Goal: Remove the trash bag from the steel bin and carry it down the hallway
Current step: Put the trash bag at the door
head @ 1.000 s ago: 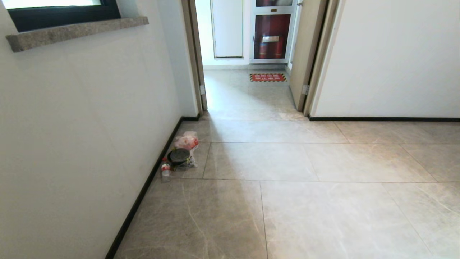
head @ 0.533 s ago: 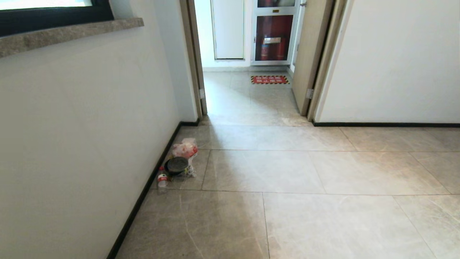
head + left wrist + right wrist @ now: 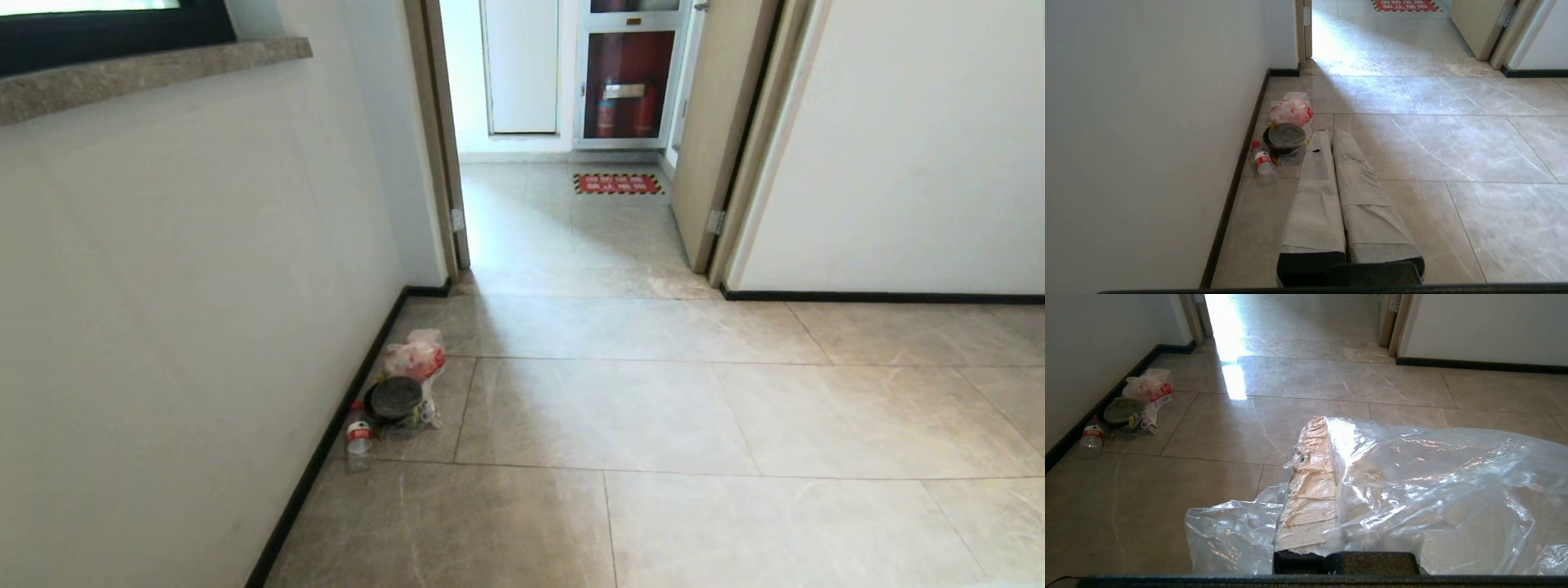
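Note:
The trash bag (image 3: 1433, 486), thin clear crinkled plastic, hangs from my right gripper (image 3: 1327, 428), which is shut on it. The film drapes over one finger and billows to both sides above the tiles. My left gripper (image 3: 1331, 134) is shut with nothing in it, its taped fingers (image 3: 1314, 183) pressed together and pointing along the floor. Neither gripper shows in the head view. The hallway (image 3: 653, 408) has glossy grey-beige tiles and runs ahead to an open doorway (image 3: 563, 212). The steel bin is out of view.
Litter lies against the left wall's dark skirting: a pink-red plastic bag (image 3: 415, 357), a round black container (image 3: 396, 398) and a red-labelled bottle (image 3: 357, 437). A tan door (image 3: 718, 139) stands open. Beyond it are a red floor marking (image 3: 618, 184) and a fire cabinet (image 3: 624, 82).
The whole head view has shifted: the doorway and the litter pile sit lower and larger in the picture, so the camera has moved forward. The things on the floor have not moved.

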Robot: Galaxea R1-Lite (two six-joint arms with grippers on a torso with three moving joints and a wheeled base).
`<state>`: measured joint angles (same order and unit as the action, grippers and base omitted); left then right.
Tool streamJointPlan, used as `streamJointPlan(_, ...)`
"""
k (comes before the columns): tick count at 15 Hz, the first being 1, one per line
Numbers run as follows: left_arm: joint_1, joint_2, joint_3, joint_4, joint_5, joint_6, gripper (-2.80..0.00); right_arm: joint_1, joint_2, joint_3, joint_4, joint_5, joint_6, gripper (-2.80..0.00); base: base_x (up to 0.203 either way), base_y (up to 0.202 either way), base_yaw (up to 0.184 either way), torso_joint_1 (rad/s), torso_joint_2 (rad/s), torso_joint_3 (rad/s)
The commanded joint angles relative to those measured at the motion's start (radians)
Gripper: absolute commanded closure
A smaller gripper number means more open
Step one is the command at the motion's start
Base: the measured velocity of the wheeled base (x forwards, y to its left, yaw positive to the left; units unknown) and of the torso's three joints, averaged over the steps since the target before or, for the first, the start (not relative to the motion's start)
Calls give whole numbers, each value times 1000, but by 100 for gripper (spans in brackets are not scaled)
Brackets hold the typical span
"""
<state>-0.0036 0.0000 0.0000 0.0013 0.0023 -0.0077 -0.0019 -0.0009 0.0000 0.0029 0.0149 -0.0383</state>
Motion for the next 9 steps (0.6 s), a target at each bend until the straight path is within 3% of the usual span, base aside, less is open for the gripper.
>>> streamJointPlan(1, 2, 0, 0, -1, -1, 0, 0, 2, 1, 2, 0, 0, 0, 0, 196, 0, 0, -2, 1, 2)
streamJointPlan(9, 2, 0, 0, -1, -1, 0, 0, 2, 1, 2, 0, 0, 0, 0, 193, 0, 2, 2, 3, 2)
